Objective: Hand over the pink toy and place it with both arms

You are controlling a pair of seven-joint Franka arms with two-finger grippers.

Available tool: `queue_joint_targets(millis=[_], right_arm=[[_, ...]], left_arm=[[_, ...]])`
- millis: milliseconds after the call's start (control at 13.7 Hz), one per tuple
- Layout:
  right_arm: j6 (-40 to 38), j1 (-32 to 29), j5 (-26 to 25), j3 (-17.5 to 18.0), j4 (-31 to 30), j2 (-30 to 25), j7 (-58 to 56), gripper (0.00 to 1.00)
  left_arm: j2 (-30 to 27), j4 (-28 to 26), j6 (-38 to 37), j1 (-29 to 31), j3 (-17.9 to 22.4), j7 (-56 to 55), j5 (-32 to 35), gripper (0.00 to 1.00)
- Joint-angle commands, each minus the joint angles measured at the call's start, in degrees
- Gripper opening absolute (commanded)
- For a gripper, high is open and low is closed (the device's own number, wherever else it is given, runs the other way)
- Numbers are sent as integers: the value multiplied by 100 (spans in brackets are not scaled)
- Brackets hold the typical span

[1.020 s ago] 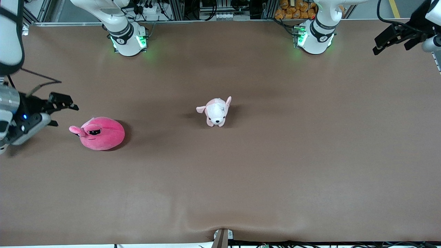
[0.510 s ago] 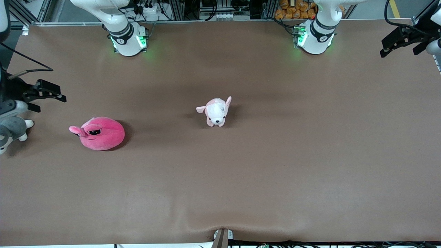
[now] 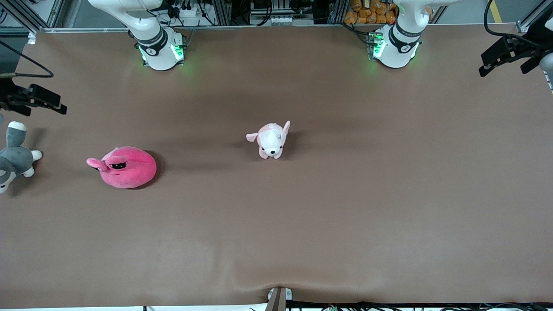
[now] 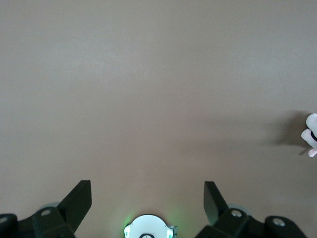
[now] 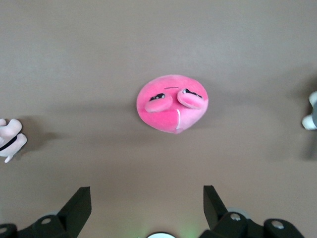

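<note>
The right gripper (image 3: 36,100), fingers spread wide and holding nothing, has drawn back and up over the right arm's end of the table in the past second, uncovering a grey plush (image 3: 15,159). The left gripper (image 3: 505,55), also wide and bare, pulled outward too. The pink toy (image 3: 124,166) lies on the table (image 3: 345,207), a pale puppy plush (image 3: 271,139) mid-table; both arms look retired.

Left gripper (image 3: 503,58) and right gripper (image 3: 36,101) hang over the table's two ends, fingers (image 4: 79,201) spread apart.
</note>
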Motion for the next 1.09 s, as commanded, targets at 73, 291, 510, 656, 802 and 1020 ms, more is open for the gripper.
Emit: queue_joint_targets(millis=[73, 291, 510, 656, 802, 1020], right_arm=[[-169, 11, -301, 21, -78, -165, 384, 100], [-266, -7, -301, 4, 53, -165, 445, 100], [-205, -7, -292, 13, 80, -165, 464, 100], [-100, 10, -266, 21, 71, -156, 463, 100], [-99, 37, -266, 30, 63, -156, 463, 100], [-90, 11, -266, 30, 71, -156, 455, 100]], left_arm=[[152, 289, -38, 31, -21, 107, 111, 100], [196, 290, -55, -4, -39, 98, 120, 100], [213, 290, -55, -4, -57, 98, 112, 100], [213, 281, -64, 13, -57, 98, 112, 100], [222, 281, -73, 13, -57, 89, 112, 100], [213, 281, -82, 13, -57, 80, 112, 100]])
